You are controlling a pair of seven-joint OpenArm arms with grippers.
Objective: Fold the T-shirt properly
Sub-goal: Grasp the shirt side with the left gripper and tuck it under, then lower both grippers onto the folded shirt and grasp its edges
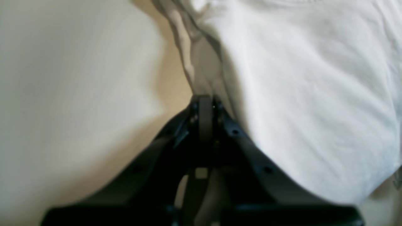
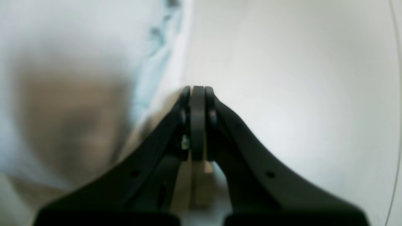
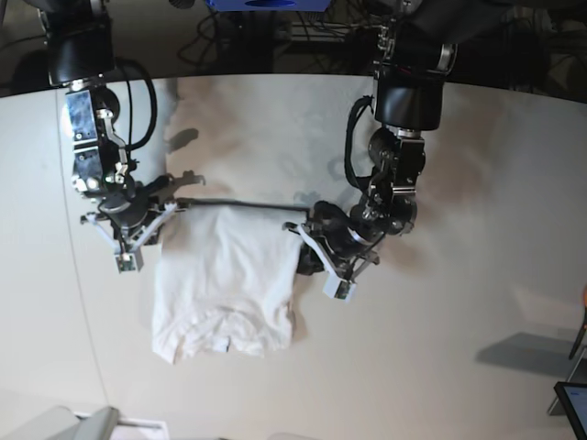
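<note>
The soft, light, wrinkled white cloth T-shirt [image 3: 225,280] lies on the pale bench [image 3: 459,302], stretched between 2 pincers, left pincer [image 1: 205,99] and right pincer [image 2: 197,89], each pinching an upper-edge corner, the best hold since limp cloth sags.

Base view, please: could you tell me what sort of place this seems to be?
Probably a robotics lab or test bench: two robot arms work over a pale table holding a white T-shirt, with loose cables and equipment bunched behind the far edge.
</note>
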